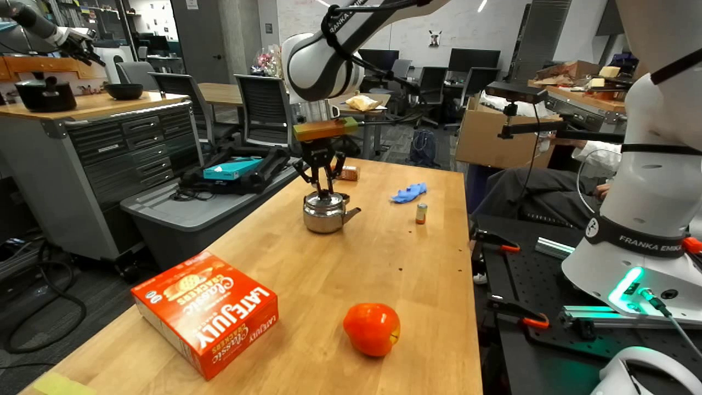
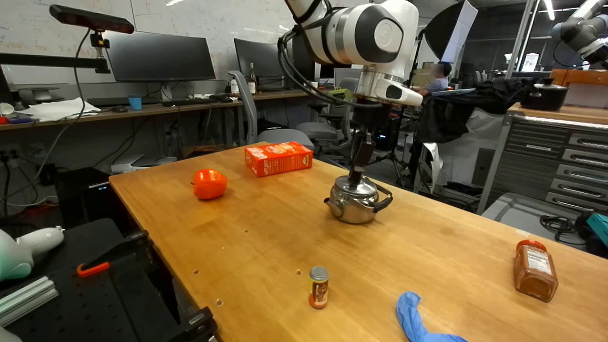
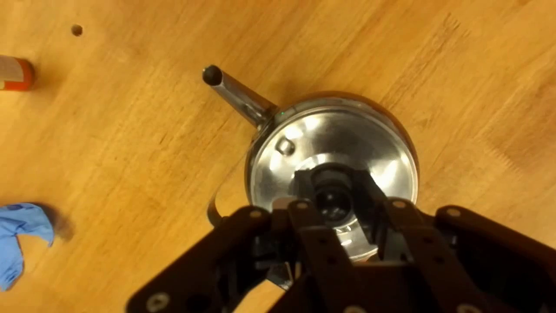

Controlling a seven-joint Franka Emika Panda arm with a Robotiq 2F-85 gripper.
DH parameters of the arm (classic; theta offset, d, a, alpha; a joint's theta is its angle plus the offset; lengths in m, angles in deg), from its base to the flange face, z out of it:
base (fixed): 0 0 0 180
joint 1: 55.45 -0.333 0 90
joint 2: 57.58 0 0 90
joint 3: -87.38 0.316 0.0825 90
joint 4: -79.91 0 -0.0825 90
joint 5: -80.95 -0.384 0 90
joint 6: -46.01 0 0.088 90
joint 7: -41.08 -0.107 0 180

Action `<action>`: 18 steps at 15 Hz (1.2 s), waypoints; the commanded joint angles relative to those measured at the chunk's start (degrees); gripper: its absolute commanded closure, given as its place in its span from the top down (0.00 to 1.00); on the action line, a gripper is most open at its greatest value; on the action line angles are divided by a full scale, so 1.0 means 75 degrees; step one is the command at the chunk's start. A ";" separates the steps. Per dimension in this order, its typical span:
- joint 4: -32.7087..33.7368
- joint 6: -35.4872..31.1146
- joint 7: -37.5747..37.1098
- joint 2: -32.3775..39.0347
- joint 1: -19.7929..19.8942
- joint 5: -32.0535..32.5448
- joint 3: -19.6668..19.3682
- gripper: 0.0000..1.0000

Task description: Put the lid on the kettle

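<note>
in an exterior view: just left of centre, a small squat shiny silver metal kettle (image 1: 322, 220), upright on a long light-brown wooden table (image 1: 433, 285), spout (image 1: 352, 213) toward the right. on top of it, a small round silvery metal lid (image 1: 320, 203). straight above, tips down at the lid's middle, a black two-fingered gripper (image 1: 324, 192) at the end of a white jointed robot arm (image 1: 307, 66) slanting in from the top of the frame. lower left: a flat red-orange cardboard cracker box (image 1: 211, 307) with white lettering. bottom, near centre: a glossy orange-red rounded object (image 1: 370, 328), kind unclear. right of the kettle: a small upright cylindrical container (image 1: 421, 214); above that in the frame, a crumpled light-blue glove (image 1: 409, 193).

again in an exterior view: far right of the frame, a clear squarish jar (image 2: 536, 273) with a red cap, contents reddish brown. kettle right of centre, spout to the left, dark handle (image 2: 383, 204) folded down at its right. lid level across the kettle's mouth. box at upper middle, orange-red object left of it, container at lower centre, glove cut off by the bottom edge.

wrist view: kettle and lid from above, right of centre, spout toward the upper left. kettle rim in a thin band around the lid. gripper in from the bottom of the frame, clamped on the lid's glossy black knob (image 3: 333, 202). depth of seating: cannot tell. glove low at the left edge.
</note>
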 commanded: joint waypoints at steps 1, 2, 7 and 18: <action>0.0352 0.0365 -0.0454 0.0188 -0.0151 0.0503 -0.0192 0.07; 0.0360 0.0322 -0.0478 0.0198 -0.0156 0.0620 -0.0196 0.07; 0.0408 0.0162 -0.0199 0.0231 -0.0077 0.0837 -0.0070 0.07; -0.0601 -0.0234 0.0982 -0.0754 0.0176 0.0462 0.0141 1.00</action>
